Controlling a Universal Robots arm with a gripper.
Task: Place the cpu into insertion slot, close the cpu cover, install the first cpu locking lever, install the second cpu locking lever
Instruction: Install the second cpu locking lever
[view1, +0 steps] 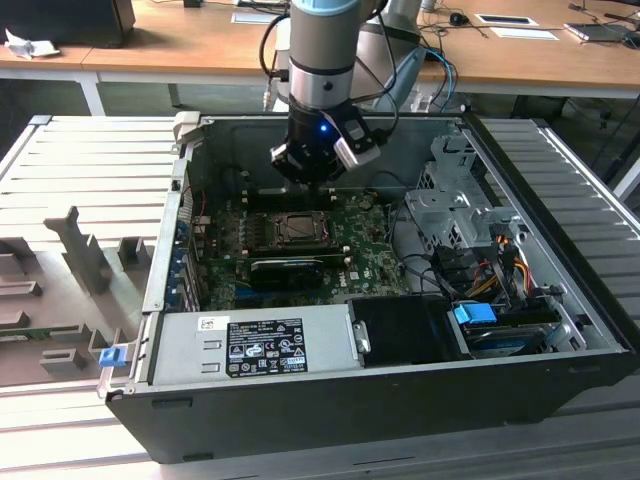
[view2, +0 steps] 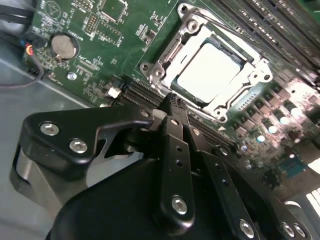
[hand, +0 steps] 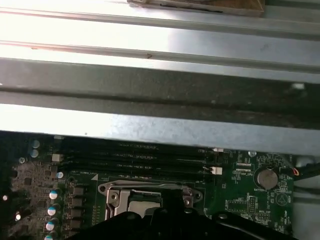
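The cpu (view2: 210, 67), a pale silver square, lies flat in the insertion slot (view2: 229, 47) on the green board. The cpu cover (view2: 250, 82), a metal frame with a square window, lies down over it, and the chip shows through the window. Thin metal levers run along the frame's sides; whether they are latched I cannot tell. My gripper (view2: 170, 100) hovers just above the board beside one corner of the socket, its black fingers shut and holding nothing. In the exterior view the gripper (view1: 312, 182) hangs above the far side of the socket (view1: 298, 230). In the first wrist view the socket (hand: 142, 197) sits by the gripper (hand: 172, 202).
The open computer case (view1: 160, 250) walls in the board. Memory slots (hand: 140, 160) run behind the socket and a long black card (view1: 288, 268) lies in front. A coin battery (view2: 65, 46), a power supply (view1: 250, 345), a drive cage (view1: 450, 200) and cables (view1: 500, 260) stand around.
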